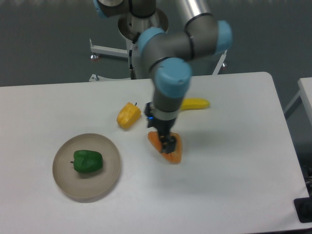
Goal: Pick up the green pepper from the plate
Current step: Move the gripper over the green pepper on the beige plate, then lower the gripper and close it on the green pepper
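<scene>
The green pepper (87,161) lies on the round beige-grey plate (63,181) at the front left of the white table. My gripper (166,142) hangs well to the right of the plate, over an orange carrot-like piece (167,148). Its fingers point down just above or at that piece. The jaws are too small and dark to tell whether they are open or shut. The gripper is about a plate's width away from the pepper.
A yellow pepper (128,115) lies behind the plate, left of the gripper. A yellow banana (195,104) lies partly behind the arm's wrist. The table's right edge (285,126) is to the right.
</scene>
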Controlling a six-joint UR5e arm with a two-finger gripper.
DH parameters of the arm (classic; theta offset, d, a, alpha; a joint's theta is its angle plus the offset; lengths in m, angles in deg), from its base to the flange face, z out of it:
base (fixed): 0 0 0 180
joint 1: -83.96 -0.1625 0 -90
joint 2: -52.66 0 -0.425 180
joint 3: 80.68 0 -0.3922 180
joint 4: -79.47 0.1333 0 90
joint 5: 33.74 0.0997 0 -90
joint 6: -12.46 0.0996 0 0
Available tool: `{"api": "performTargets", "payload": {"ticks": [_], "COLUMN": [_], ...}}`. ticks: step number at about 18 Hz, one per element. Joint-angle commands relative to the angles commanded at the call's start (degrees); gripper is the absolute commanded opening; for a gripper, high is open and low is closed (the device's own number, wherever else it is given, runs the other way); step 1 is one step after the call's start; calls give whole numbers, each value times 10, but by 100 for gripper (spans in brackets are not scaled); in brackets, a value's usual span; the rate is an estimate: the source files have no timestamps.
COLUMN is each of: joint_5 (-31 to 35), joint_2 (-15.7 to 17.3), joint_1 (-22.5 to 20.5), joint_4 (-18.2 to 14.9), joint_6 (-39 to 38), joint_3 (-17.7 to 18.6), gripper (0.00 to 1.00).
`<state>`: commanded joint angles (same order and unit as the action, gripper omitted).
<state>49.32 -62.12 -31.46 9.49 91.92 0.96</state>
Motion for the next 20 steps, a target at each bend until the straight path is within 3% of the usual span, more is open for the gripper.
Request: {"api": "performTargets", "payload": {"ticks": [3, 10, 14, 20], "joint_5": [-1, -1, -1, -2], "joint_2": [-10, -52, -79, -100], "joint_1": [28, 95, 112, 121], "joint_4": [26, 42, 48, 50], "joint_6": [-34, -39, -42, -41], "joint_3": [-3, -23, -43, -43], "gripper": [100, 100, 100, 100]}}
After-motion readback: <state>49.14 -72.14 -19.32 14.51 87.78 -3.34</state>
